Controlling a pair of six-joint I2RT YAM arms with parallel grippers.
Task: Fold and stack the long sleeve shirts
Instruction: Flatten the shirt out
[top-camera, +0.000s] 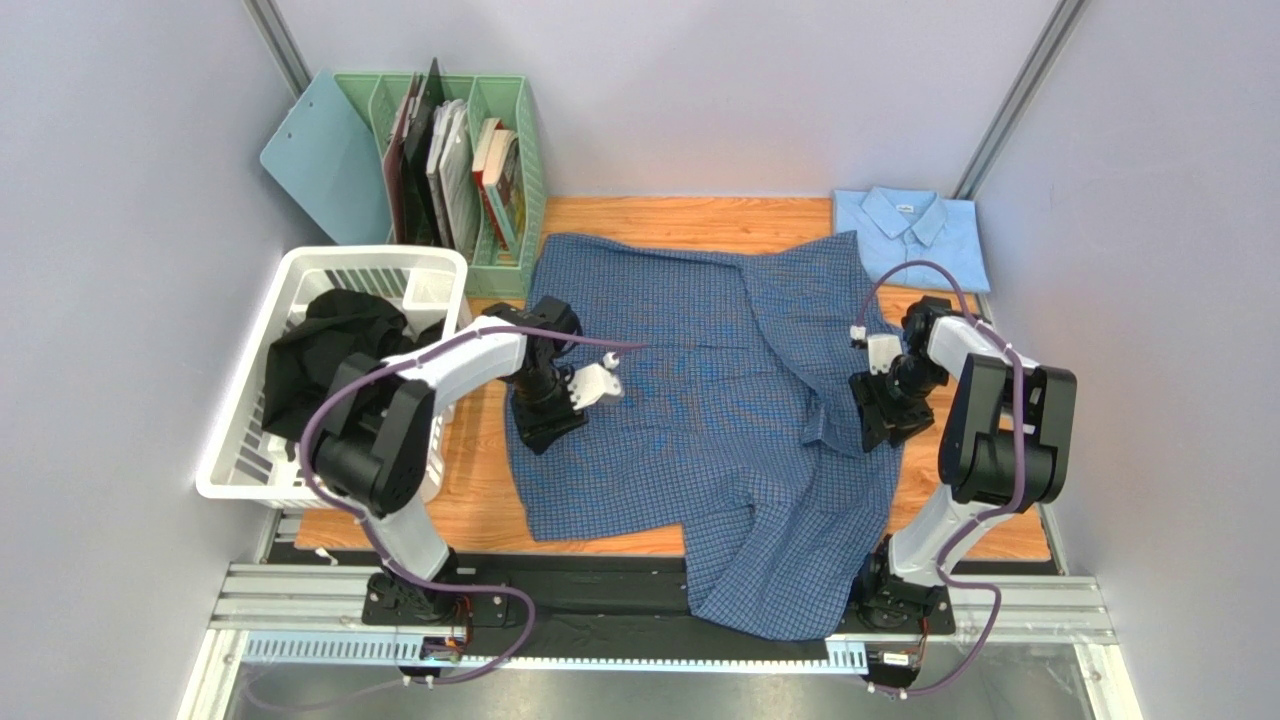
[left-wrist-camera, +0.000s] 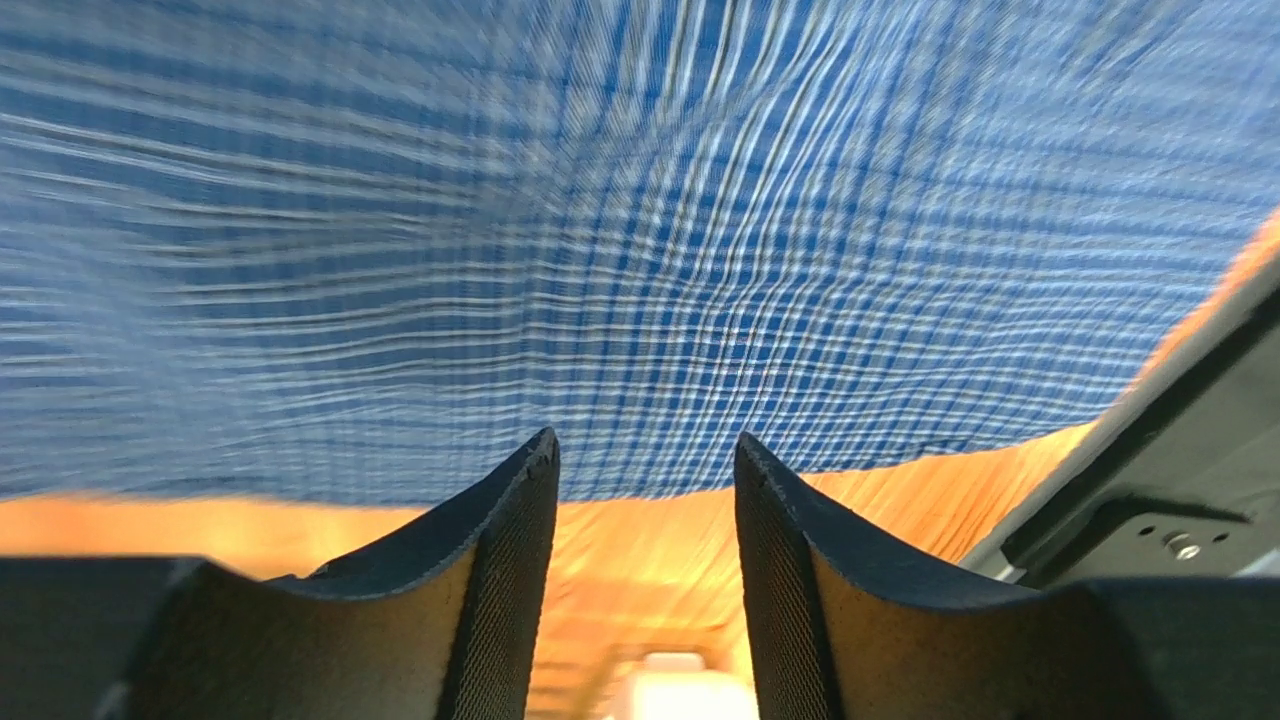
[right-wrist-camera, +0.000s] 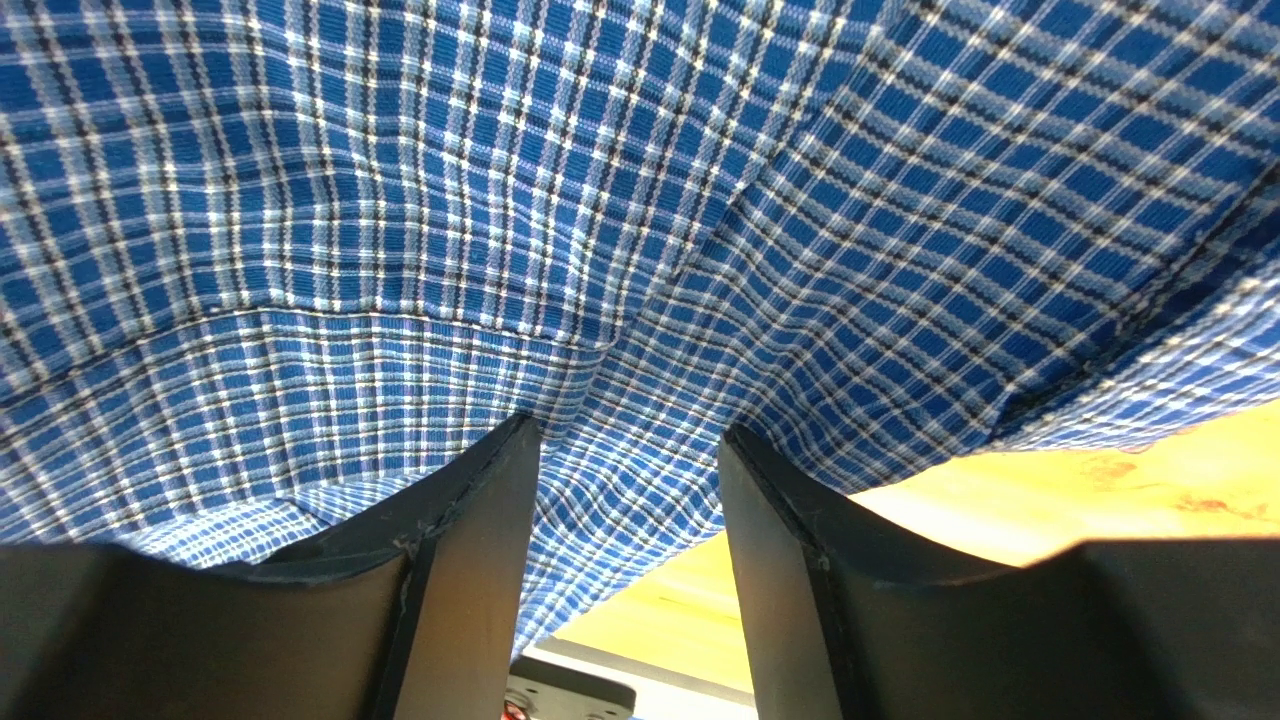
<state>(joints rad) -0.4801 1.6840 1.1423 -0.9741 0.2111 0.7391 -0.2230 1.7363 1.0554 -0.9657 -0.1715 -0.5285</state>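
My left claw (left-wrist-camera: 646, 450) stands half-open at the left edge of the checked shirt (top-camera: 706, 405) with nothing pinched; bare worktop (left-wrist-camera: 661, 555) shows between its fingers. The shirt lies spread across the middle, one part drooping over the near edge. It looks soft and light and will likely slump, so I'd take it by hems or seams, both sides together. My right claw (right-wrist-camera: 628, 435) is likewise half-open; checked cloth shows between its tips. The pale shirt (top-camera: 911, 228) lies folded far right. The sleeves are hard to trace.
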